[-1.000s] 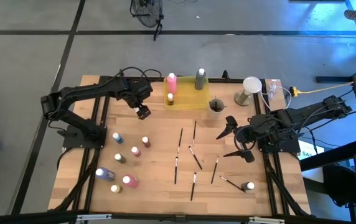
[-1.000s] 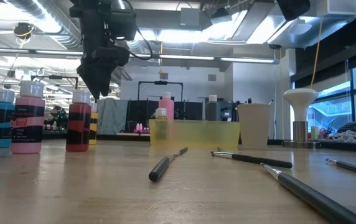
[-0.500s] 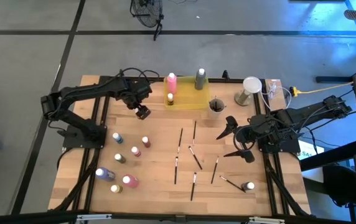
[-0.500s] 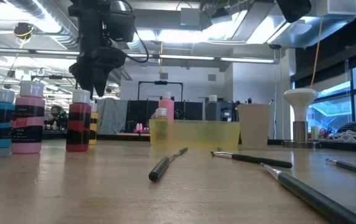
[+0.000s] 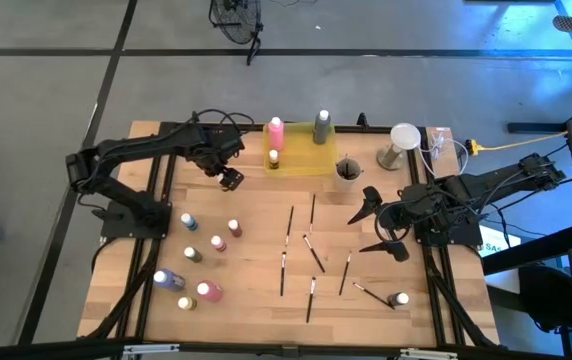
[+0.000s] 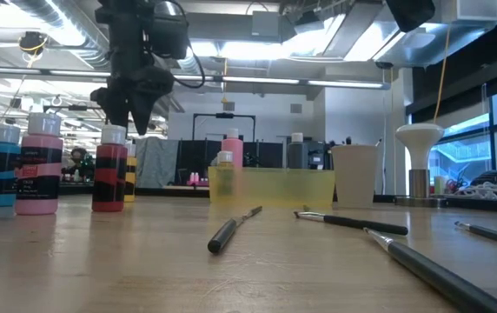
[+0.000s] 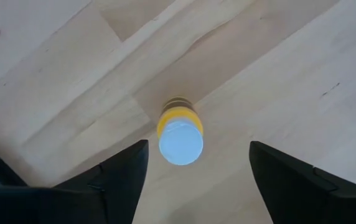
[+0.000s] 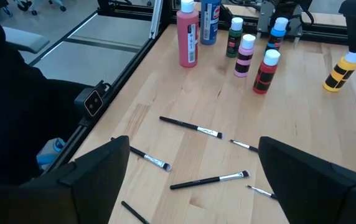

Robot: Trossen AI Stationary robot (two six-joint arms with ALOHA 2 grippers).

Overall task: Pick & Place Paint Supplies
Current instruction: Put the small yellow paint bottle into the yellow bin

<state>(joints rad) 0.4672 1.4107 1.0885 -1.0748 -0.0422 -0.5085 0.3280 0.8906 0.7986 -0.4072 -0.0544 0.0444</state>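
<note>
A yellow paint bottle with a white cap (image 7: 180,138) stands upright on the wooden table, left of the tray. My left gripper (image 5: 230,180) hangs above it, pointing down, open, one finger on either side of the cap and clear of it; in the low view this gripper (image 6: 132,122) is above the bottle tops. Several more paint bottles (image 5: 217,243) stand at the table's left. Several thin dark paintbrushes (image 5: 315,256) lie flat in the middle. My right gripper (image 5: 377,226) waits open at the right, above the table.
A translucent yellow tray (image 5: 302,161) at the far edge holds a pink bottle (image 5: 276,131), a grey bottle (image 5: 322,127) and a small one (image 5: 274,158). A cup (image 5: 347,172) and a white stand (image 5: 402,141) sit to its right. One bottle (image 5: 400,299) stands near right.
My left gripper has rolled about its downward-pointing axis while staying in place over the yellow bottle. Nothing on the table has moved.
</note>
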